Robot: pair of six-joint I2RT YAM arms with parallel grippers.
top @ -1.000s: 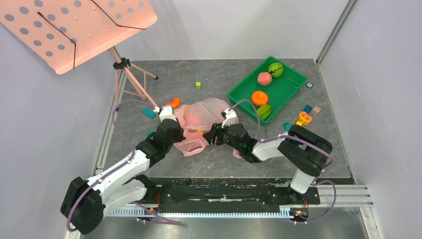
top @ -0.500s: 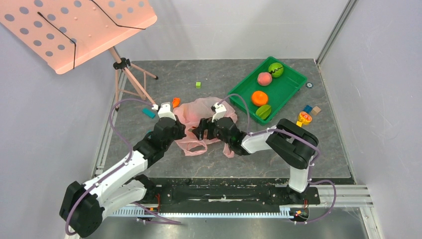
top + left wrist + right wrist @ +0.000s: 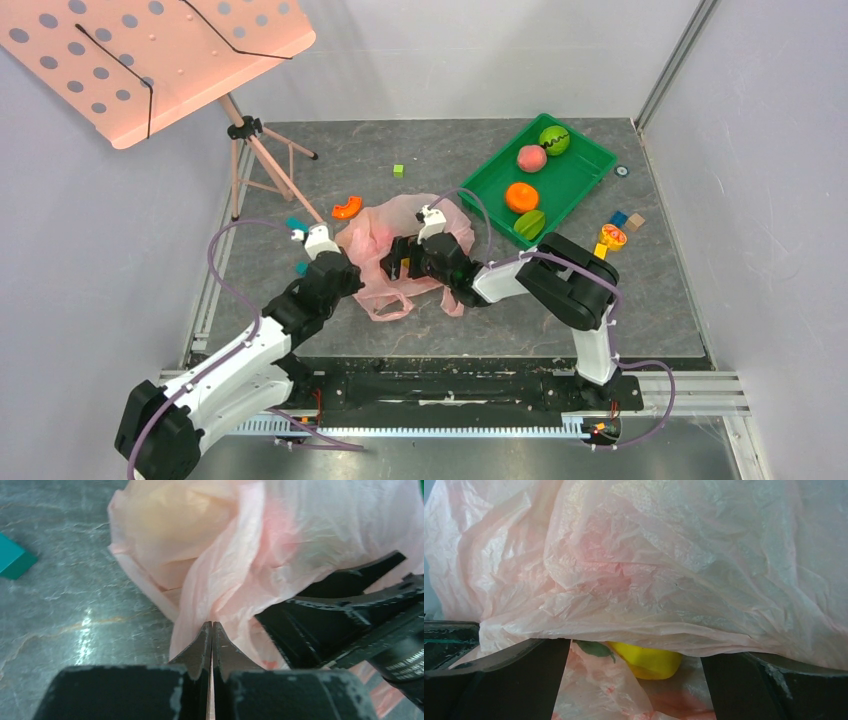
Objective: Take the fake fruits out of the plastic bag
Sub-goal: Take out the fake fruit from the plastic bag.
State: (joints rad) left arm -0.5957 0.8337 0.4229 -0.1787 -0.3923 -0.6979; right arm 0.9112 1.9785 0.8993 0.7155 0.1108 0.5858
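Arms of a two-armed robot meet over a thin, crinkled, translucent pink plastic bag [image 3: 382, 230] lying near the middle of a dark grey mottled tabletop [image 3: 500, 330], seen from above. The left gripper [image 3: 352, 282] sits at the bag's left edge; the right gripper [image 3: 398, 258] reaches in from the right, against the bag's near side. Behind and to the right stands a rigid green plastic tray [image 3: 578, 168] holding a green ball with a black wavy line [image 3: 554, 139], a pink peach [image 3: 531, 158], a round orange fruit [image 3: 521, 197] and a green slice [image 3: 530, 224]. A curved orange piece [image 3: 347, 207] lies just beyond the bag, and a pink perforated music-stand panel [image 3: 150, 60] stands over the far left corner.

From the left wrist, the two dark fingers are pressed flat together, pinching a fold of the pink film between their tips. A pale orange shape shows through the film above. The black right gripper is just to the right, and a teal block [image 3: 15, 560] lies at the left edge.

From the right wrist, the jaws stand wide apart, one finger [image 3: 499, 680] at each lower corner, holding nothing. The bag's film drapes across both. Under its hem, between the fingers, sits a glossy yellow toy fruit [image 3: 649, 664] with a small green leaf [image 3: 594, 648], inside the bag.
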